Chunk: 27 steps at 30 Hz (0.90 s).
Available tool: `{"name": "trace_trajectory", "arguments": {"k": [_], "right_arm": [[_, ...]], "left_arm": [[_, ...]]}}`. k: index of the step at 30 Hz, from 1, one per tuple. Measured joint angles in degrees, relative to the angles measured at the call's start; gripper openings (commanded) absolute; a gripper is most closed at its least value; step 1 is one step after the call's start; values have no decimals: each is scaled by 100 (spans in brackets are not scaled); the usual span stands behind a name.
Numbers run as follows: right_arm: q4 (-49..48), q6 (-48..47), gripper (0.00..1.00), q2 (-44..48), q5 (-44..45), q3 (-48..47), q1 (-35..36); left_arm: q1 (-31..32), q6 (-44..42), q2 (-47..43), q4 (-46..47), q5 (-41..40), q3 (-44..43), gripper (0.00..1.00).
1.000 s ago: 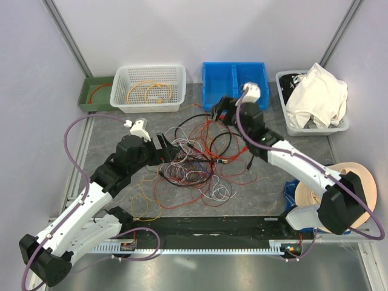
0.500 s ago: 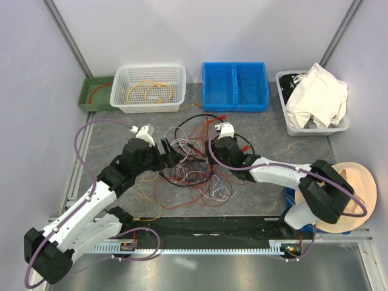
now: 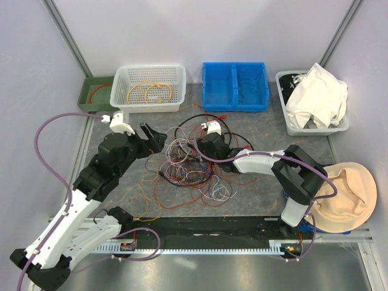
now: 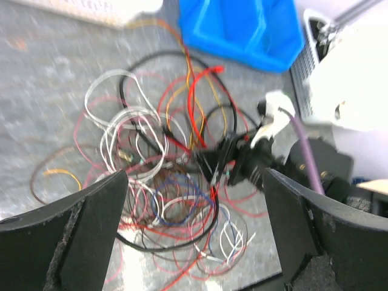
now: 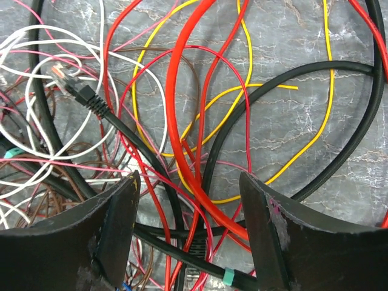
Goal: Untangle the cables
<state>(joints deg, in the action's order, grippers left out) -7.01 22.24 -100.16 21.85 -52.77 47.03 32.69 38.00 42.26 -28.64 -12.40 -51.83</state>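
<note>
The right gripper [image 5: 188,200] is hovering, dark fingers spread, over tangled thin red, yellow, black and white cables [image 5: 174,115] on a grey marbled tabletop [image 5: 291,36].

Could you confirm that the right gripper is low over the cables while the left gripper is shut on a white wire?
Not quite: the left wrist view shows the left gripper open, holding nothing. The right gripper is indeed low over the cables.

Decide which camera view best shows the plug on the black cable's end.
The right wrist view: the plug lies close and sharp, its clear tip and ribbed boot plain. In the top external view the cables are too small a jumble to pick it out; the left wrist view is blurred.
</note>
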Motion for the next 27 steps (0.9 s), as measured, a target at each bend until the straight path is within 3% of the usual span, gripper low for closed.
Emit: {"name": "trace_trajectory", "arguments": {"k": [6, 13, 17, 27], "right_arm": [[-76, 24, 73, 573, -136, 321, 24], [-391, 13, 74, 1547, -544, 562, 378], [-498, -50, 75, 1248, -852, 428, 651], [-426, -157, 77, 181, -1051, 133, 1480]], "left_arm": [[0, -35, 96, -39, -85, 192, 100], [2, 262, 791, 160, 326, 1390, 100], [0, 472, 883, 142, 332, 1482, 99], [-31, 691, -164, -404, -551, 883, 100]]}}
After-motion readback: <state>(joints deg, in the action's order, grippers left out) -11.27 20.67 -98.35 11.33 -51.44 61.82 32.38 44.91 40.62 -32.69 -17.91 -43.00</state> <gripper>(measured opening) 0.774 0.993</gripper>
